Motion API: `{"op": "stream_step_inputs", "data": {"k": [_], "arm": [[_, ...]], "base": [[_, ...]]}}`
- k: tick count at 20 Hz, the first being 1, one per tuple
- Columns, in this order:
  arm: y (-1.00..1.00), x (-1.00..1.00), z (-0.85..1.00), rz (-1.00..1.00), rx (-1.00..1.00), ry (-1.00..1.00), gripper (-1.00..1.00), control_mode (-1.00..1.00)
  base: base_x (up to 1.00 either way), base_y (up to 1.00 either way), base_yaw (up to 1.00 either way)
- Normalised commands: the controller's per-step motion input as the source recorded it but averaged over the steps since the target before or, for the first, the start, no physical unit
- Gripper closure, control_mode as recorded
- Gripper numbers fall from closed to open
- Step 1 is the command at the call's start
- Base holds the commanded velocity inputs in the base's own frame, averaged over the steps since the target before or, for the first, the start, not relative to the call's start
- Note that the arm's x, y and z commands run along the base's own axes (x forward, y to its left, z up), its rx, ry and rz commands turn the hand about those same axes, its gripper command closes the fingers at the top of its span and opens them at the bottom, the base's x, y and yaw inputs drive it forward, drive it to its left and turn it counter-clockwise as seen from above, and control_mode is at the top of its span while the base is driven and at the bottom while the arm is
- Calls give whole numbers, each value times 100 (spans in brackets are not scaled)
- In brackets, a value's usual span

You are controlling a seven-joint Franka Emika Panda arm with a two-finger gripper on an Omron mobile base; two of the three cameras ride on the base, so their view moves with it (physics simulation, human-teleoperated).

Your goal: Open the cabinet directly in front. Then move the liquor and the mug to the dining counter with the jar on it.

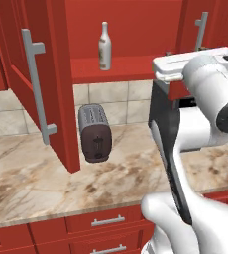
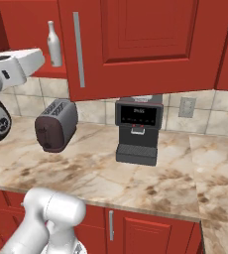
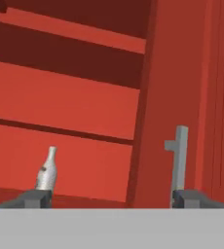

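Inside the open cabinet (image 1: 121,69), one bottle (image 1: 104,46) stands upright on the lower shelf, alone there. On the worktop (image 1: 31,183) below: one toaster (image 1: 94,133), one coffee machine (image 2: 137,130). Fingers (image 3: 36,198) spread wide, holding nothing, near a door handle (image 3: 180,160).

The cabinet (image 1: 46,74) is deep red with a brushed-grey handle (image 1: 37,84). The liquor (image 1: 104,47) is pale whitish; the counter (image 1: 31,183) is beige-brown marbled.
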Motion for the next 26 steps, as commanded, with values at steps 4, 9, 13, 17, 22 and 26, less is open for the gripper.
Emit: {"op": "stream_step_inputs", "data": {"k": [4, 9, 13, 17, 22, 26], "arm": [[61, 13, 0, 0, -9, 36, -100, -100], [24, 24, 0, -7, -3, 18, -100, -100], [0, 15, 0, -2, 0, 4, -100, -100], [0, 16, 0, 0, 0, 0, -100, -100], [0, 21, -8, 0, -2, 0, -100, -100], [0, 4, -42, 0, -10, 0, -100, -100]], "base": [[0, 0, 0], [0, 0, 0], [0, 0, 0], [0, 0, 0], [0, 0, 0], [0, 0, 0]]}}
